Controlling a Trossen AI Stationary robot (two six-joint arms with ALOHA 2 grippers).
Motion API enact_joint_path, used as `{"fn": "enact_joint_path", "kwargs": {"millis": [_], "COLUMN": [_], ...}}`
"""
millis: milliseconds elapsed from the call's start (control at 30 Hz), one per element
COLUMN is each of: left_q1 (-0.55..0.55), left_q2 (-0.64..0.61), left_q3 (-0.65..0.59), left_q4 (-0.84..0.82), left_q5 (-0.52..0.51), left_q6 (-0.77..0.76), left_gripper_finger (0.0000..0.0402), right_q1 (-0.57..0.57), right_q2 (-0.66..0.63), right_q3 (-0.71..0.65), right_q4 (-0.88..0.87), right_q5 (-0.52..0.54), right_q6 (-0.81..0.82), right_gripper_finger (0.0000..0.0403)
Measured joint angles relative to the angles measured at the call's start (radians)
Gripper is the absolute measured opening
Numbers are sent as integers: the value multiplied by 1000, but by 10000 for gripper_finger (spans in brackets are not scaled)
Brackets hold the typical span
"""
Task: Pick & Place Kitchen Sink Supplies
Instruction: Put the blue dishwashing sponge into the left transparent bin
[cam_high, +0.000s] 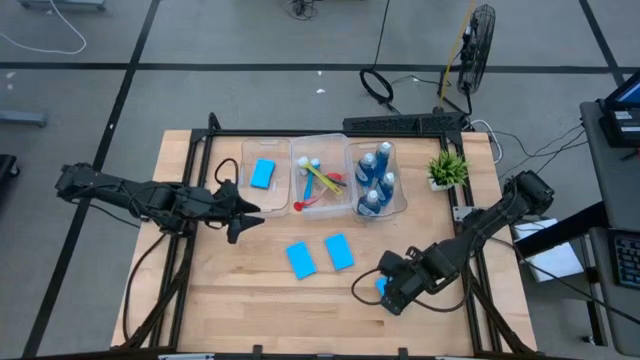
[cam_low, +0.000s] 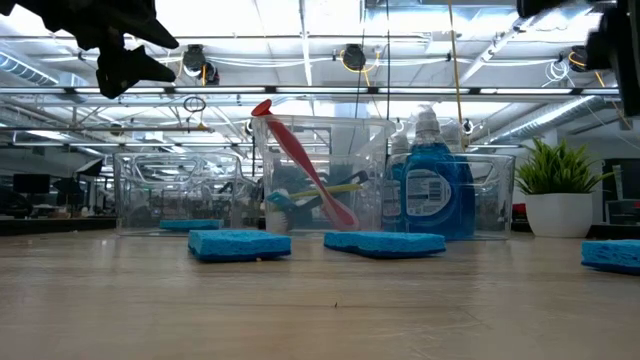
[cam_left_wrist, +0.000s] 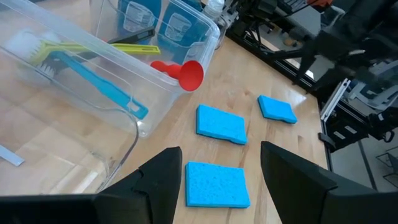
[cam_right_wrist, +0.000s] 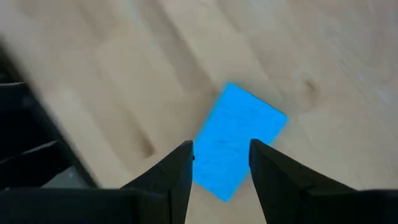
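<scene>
Three light-blue sponges lie flat on the table: two side by side (cam_high: 301, 259) (cam_high: 339, 251), and a third sponge (cam_right_wrist: 239, 140) under my right gripper (cam_right_wrist: 221, 165). That gripper is open and hovers above it, fingers either side, not touching. My left gripper (cam_high: 238, 215) is open and raised near the bins, touching nothing. In the left wrist view its fingers frame the nearest sponge (cam_left_wrist: 217, 184). A fourth sponge (cam_high: 263, 173) lies in the left bin. The brushes (cam_high: 320, 180) lie in the middle bin; the red brush (cam_low: 305, 165) leans over its rim. Blue bottles (cam_high: 375, 180) stand in the right bin.
Three clear bins (cam_high: 300, 150) stand in a row along the table's far side, with a small potted plant (cam_high: 447, 168) to their right. Bare wood stretches along the near edge and the left side of the table (cam_high: 220, 290). Cables and a fan lie beyond the far edge.
</scene>
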Motion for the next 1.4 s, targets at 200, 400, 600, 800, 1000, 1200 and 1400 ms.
{"fn": "enact_joint_path", "kwargs": {"millis": [200, 400, 600, 800, 1000, 1200, 1400], "left_q1": [0, 0, 0, 0, 0, 0, 0], "left_q2": [0, 0, 0, 0, 0, 0, 0], "left_q3": [0, 0, 0, 0, 0, 0, 0], "left_q4": [-2, -2, -3, -2, -2, -2, 0], "left_q5": [0, -1, -1, -4, -4, -5, -6], "left_q6": [0, 0, -1, -2, -2, -3, -3], "left_gripper_finger": [218, 218, 218, 218, 218, 218, 218], "right_q1": [0, 0, 0, -5, -12, -33, -39], "right_q2": [1, 1, -1, -3, 0, 47, 101], "right_q3": [-129, -273, -304, -304, -305, -347, -356], "right_q4": [87, 318, 316, 286, 300, 379, 378], "right_q5": [-116, -214, -215, -200, -87, -85, -108], "right_q6": [182, 275, 316, 326, 323, 294, 286], "right_gripper_finger": [136, 134, 134, 134, 134, 134, 134]}}
